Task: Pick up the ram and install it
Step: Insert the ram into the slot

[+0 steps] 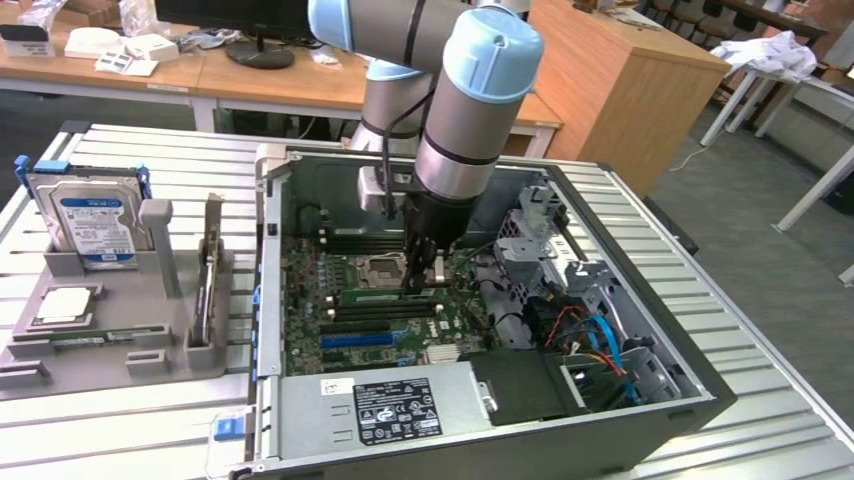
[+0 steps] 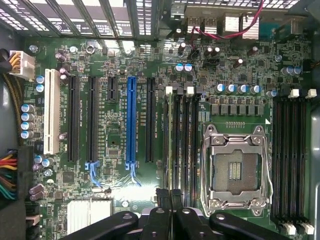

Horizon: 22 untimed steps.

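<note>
The end effector point(image 1: 430, 284) is closed, apparently pinching the ram point(image 1: 380, 295) above the black slots point(image 2: 183, 145) left of the processor socket point(image 2: 235, 167). If misaligned, it could jam, tilt or strain the motherboard point(image 2: 115, 165).

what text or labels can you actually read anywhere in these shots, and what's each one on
No text here can be read.
Hard drive, blue and white label: print too small to read.
Power supply, black label: white marks too blurred to read.
Motherboard, white lettering beside the slots: too small to read.
</note>
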Each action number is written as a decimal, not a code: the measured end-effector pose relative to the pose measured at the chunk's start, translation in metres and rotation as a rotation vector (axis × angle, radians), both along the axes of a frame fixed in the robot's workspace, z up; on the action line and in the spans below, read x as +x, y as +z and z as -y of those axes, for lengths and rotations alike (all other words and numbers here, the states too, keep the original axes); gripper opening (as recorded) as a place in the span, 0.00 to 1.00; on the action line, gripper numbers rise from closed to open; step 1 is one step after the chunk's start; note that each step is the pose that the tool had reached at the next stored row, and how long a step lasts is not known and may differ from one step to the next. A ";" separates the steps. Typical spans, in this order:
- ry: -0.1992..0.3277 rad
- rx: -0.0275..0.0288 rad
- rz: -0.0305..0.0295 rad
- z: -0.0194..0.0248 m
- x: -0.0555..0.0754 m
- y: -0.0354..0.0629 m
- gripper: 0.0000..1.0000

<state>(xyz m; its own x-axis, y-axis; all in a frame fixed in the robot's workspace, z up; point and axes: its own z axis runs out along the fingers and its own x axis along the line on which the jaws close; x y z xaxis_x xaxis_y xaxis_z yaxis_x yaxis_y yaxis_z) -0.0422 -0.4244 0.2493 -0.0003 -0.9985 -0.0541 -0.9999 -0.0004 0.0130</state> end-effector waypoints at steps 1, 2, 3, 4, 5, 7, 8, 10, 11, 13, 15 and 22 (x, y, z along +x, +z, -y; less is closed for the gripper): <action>0.000 -0.0001 0.0000 0.0000 0.000 0.0000 0.12; 0.000 -0.0001 0.0000 0.0000 0.000 0.0000 0.12; 0.000 -0.0002 -0.0001 0.0000 0.000 0.0001 0.12; 0.000 -0.0002 -0.0001 0.0000 0.000 0.0001 0.12; 0.000 -0.0003 -0.0001 0.0001 0.000 -0.0001 0.12; 0.000 0.0000 0.0000 0.0000 0.000 -0.0012 0.12; 0.000 -0.0001 0.0000 0.0000 0.000 -0.0017 0.12; 0.000 -0.0001 0.0001 0.0000 0.000 -0.0028 0.12; 0.000 -0.0002 0.0002 0.0000 0.000 -0.0033 0.12; 0.000 -0.0002 0.0002 0.0000 0.000 -0.0044 0.12; 0.000 -0.0002 0.0002 0.0000 0.000 -0.0056 0.12; 0.000 -0.0002 0.0003 0.0000 -0.001 -0.0097 0.12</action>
